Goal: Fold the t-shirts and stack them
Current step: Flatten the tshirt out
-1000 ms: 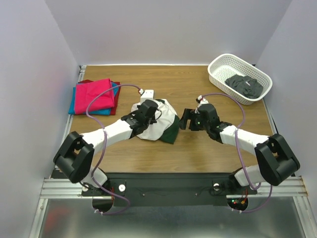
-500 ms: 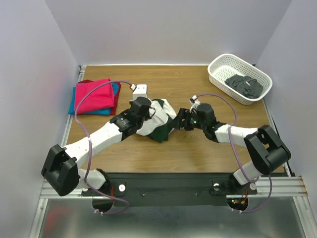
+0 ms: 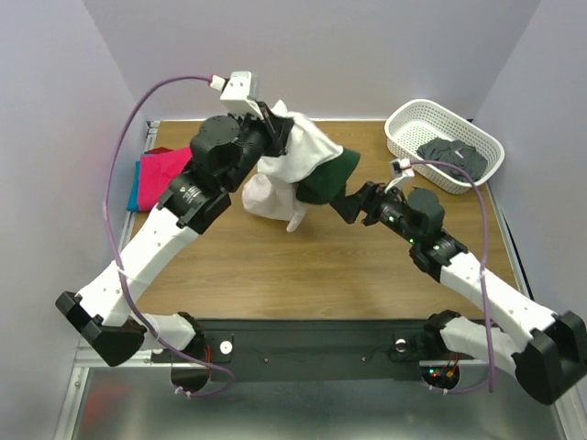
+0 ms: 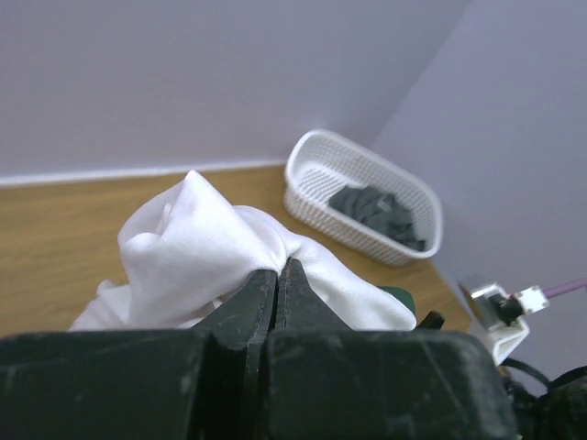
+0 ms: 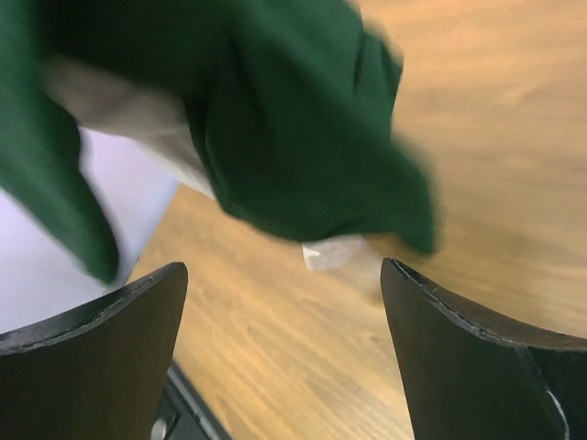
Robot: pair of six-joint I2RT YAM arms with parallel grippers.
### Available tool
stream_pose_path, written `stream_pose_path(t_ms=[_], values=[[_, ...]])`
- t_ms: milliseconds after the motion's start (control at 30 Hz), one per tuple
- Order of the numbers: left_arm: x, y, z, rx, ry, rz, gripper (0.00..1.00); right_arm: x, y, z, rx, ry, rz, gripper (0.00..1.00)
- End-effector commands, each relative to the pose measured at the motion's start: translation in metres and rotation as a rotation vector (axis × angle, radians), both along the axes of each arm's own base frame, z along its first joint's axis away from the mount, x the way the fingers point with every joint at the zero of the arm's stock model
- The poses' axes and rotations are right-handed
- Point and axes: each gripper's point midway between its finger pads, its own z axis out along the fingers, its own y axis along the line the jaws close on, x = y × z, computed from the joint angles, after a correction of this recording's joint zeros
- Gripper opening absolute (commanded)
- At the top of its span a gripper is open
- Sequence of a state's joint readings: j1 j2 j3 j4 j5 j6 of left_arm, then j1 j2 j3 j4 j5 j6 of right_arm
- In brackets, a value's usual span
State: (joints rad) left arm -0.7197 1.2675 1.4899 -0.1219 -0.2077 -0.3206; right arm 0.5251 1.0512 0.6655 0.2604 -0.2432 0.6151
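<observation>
Left claw [image 3: 278,126] is pinched tight on a white fold of the shirt [image 3: 298,151], which hangs crumpled above mid-table. Right claw [image 3: 352,203] gapes wide just beside the green sleeve [image 3: 323,181], holding nothing. I judge the cloth light and limp, sagging wherever unsupported. Best hold is a thin sleeve hem, not the bulk. The table [image 3: 275,266] is smooth wood grain.
</observation>
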Motion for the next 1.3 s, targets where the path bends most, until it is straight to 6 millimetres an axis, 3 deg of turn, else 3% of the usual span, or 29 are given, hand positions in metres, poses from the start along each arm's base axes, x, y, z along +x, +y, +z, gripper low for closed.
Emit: stream_pose_path(t_ms=[0, 33, 133, 167, 200, 233, 267, 300, 333, 367, 400, 433, 467, 500, 667, 733, 800, 867, 967, 1100, 1267], values=[[-0.040, -0.010, 0.097, -0.170, -0.216, -0.198, 0.00, 0.003, -0.028, 0.026, -0.060, -0.075, -0.134, 0.93], [-0.045, -0.006, 0.108, -0.202, -0.239, -0.199, 0.00, 0.001, -0.031, 0.029, -0.063, -0.081, -0.146, 0.93], [-0.036, 0.014, 0.107, -0.290, -0.251, -0.140, 0.00, -0.001, -0.041, 0.030, -0.087, -0.089, -0.183, 0.94], [-0.009, 0.036, 0.080, -0.297, -0.214, -0.058, 0.00, 0.000, -0.045, 0.029, -0.096, -0.087, -0.202, 0.94], [-0.005, 0.045, 0.070, -0.357, -0.177, -0.060, 0.00, 0.000, -0.047, 0.027, -0.102, -0.085, -0.209, 0.94], [0.009, 0.061, 0.051, -0.375, -0.144, -0.012, 0.00, -0.001, -0.048, 0.025, -0.106, -0.082, -0.213, 0.94], [0.027, 0.074, 0.001, -0.365, -0.068, 0.049, 0.00, -0.002, -0.048, 0.020, -0.114, -0.073, -0.213, 0.94], [0.045, 0.112, -0.022, -0.392, -0.037, 0.172, 0.07, -0.003, -0.048, 0.019, -0.116, -0.070, -0.211, 0.94], [0.055, 0.132, -0.050, -0.393, -0.002, 0.262, 0.16, -0.002, -0.049, 0.017, -0.120, -0.067, -0.212, 0.94], [0.062, 0.150, -0.104, -0.367, 0.078, 0.345, 0.26, -0.003, -0.049, 0.013, -0.126, -0.059, -0.210, 0.94], [0.068, 0.184, -0.128, -0.364, 0.097, 0.471, 0.37, -0.002, -0.049, 0.011, -0.130, -0.056, -0.211, 0.95], [0.069, 0.195, -0.150, -0.362, 0.130, 0.517, 0.61, 0.001, -0.052, 0.009, -0.140, -0.052, -0.234, 0.95], [0.068, 0.206, -0.179, -0.343, 0.180, 0.553, 0.69, 0.002, -0.052, 0.006, -0.147, -0.047, -0.233, 0.94], [0.067, 0.213, -0.187, -0.332, 0.191, 0.576, 0.74, 0.002, -0.052, 0.003, -0.154, -0.041, -0.234, 0.95], [0.058, 0.208, -0.187, -0.236, 0.172, 0.595, 0.81, 0.008, -0.047, -0.024, -0.204, 0.018, -0.217, 0.94], [0.055, 0.194, -0.188, -0.176, 0.173, 0.574, 0.81, 0.009, -0.045, -0.030, -0.207, 0.037, -0.212, 0.94], [0.048, 0.164, -0.196, -0.087, 0.194, 0.537, 0.81, 0.011, -0.044, -0.039, -0.218, 0.059, -0.211, 0.95], [0.043, 0.136, -0.218, 0.027, 0.255, 0.484, 0.80, 0.011, -0.043, -0.044, -0.228, 0.071, -0.209, 0.94], [0.036, 0.118, -0.261, 0.160, 0.354, 0.445, 0.74, 0.012, -0.043, -0.047, -0.229, 0.078, -0.211, 0.94], [0.026, 0.119, -0.307, 0.294, 0.442, 0.481, 0.72, 0.011, -0.043, -0.051, -0.231, 0.089, -0.210, 0.94], [0.018, 0.121, -0.323, 0.363, 0.472, 0.513, 0.72, 0.009, -0.037, -0.057, -0.224, 0.114, -0.182, 0.94]])
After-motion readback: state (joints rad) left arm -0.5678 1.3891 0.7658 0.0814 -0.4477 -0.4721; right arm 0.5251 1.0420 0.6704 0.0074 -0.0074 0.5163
